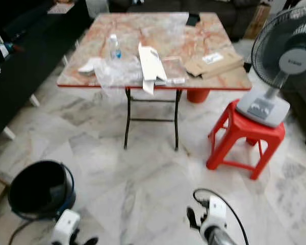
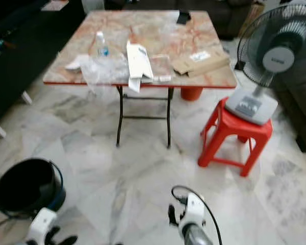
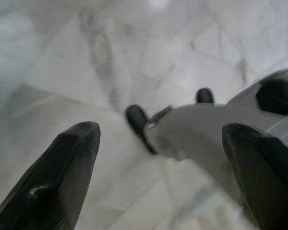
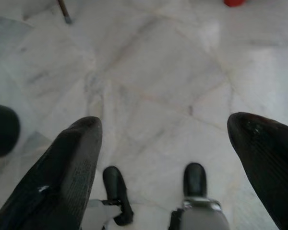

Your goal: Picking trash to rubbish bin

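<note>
Standing on the marble floor, the robot faces the tabletop at twelve o'clock, bearing a plastic bottle, crumpled wrap and cardboard. Black bin at eight o'clock. Left hand and right hand both spread, holding nothing.

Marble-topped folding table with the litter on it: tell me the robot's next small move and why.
Probably swing the left arm out to the black bin, staying in place. The crumpled clear plastic wrap, the small clear plastic bottle and the white paper carton lie on the table's near edge, out of reach, while the left gripper and the right gripper hang open and empty over the marble floor.
</note>
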`<state>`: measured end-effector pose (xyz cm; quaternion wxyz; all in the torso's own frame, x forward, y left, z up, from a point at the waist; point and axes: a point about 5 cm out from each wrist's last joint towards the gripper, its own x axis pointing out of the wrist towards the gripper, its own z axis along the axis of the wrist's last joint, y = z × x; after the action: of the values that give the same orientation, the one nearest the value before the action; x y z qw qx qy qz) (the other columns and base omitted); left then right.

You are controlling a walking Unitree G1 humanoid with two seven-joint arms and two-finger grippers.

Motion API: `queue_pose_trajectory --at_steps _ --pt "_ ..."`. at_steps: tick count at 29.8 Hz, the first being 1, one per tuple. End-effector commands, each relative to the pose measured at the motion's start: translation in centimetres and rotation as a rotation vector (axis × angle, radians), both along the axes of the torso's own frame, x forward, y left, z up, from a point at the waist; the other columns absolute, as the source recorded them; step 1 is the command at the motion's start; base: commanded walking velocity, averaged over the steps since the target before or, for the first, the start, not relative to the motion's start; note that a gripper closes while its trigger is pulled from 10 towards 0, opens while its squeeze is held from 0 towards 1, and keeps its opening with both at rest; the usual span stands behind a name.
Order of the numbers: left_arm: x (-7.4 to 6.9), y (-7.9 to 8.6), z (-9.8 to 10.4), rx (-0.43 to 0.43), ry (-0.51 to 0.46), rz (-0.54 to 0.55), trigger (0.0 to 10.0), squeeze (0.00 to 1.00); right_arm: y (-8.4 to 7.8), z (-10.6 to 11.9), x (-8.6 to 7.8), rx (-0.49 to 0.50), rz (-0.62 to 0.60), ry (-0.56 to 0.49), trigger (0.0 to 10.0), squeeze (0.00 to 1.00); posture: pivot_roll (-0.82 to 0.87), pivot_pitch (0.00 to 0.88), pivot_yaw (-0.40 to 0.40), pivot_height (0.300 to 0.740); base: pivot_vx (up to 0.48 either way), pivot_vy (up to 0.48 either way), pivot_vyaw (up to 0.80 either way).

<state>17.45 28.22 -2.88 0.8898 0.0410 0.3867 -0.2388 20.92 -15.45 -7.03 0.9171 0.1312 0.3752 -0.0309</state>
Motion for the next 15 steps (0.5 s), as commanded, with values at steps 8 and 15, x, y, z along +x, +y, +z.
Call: queue_pose_trajectory --at_steps 8,15 --pt "7.3 8.9 8.7 0.247 -0.466 0.725 10.0 0.0 -0.1 0.0 0.0 0.002 0.005 0.008 10.0 0.0 0.17 0.122 -0.014 0.74 0.0 0.0 0.0" --pt "10.1 4.0 6.8 0.193 -0.436 0.771 10.0 0.0 0.1 0.3 0.7 0.004 0.001 -0.009 10.0 0.0 0.12 0.108 -0.021 0.74 0.0 0.0 0.0"
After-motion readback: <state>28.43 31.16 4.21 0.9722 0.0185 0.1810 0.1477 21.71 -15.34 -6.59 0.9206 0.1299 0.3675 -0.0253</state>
